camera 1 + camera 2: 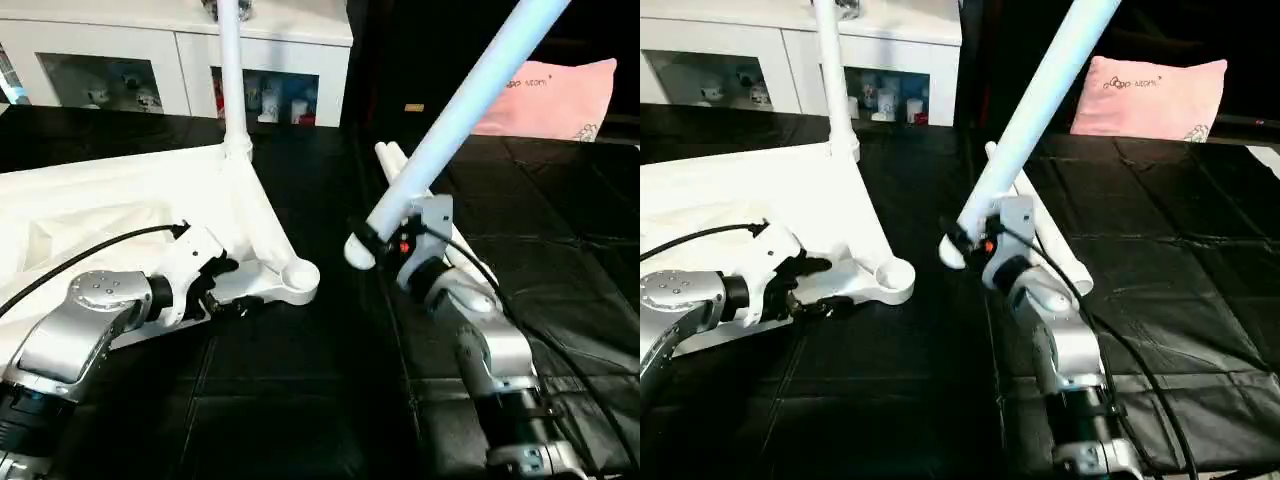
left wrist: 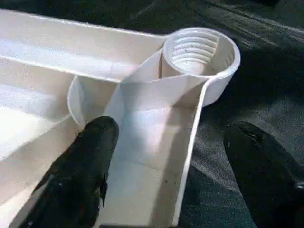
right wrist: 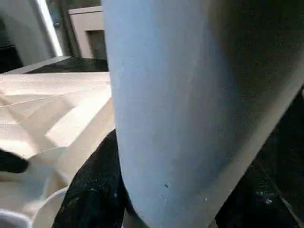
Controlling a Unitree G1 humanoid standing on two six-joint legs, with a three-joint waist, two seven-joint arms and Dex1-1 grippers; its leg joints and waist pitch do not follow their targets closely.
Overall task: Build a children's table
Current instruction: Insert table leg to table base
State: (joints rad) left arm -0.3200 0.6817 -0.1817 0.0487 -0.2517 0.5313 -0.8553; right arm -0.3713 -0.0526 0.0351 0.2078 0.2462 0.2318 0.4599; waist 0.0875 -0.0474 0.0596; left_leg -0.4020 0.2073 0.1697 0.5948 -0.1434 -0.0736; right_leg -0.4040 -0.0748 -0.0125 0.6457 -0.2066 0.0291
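The white tabletop [image 1: 90, 200] lies underside up on the black mat. One white leg [image 1: 232, 80] stands upright in its far corner socket. The near corner socket [image 1: 298, 280] is empty, and its threaded bore [image 2: 199, 50] is visible. My left gripper [image 2: 171, 130] is open at the tabletop's near edge. One finger [image 2: 90, 156] is inside the ribbed underside and the other is outside over the mat, with the rim wall between them. My right gripper [image 1: 395, 240] is shut on a second leg [image 1: 470, 95]. That leg tilts up to the right, its lower end hanging right of the empty socket.
More white legs [image 1: 392, 160] lie on the mat behind my right gripper. A white glass-doored cabinet [image 1: 100, 50] stands along the back. A pink cushion [image 1: 560, 100] rests at the back right. Black cables run along both forearms.
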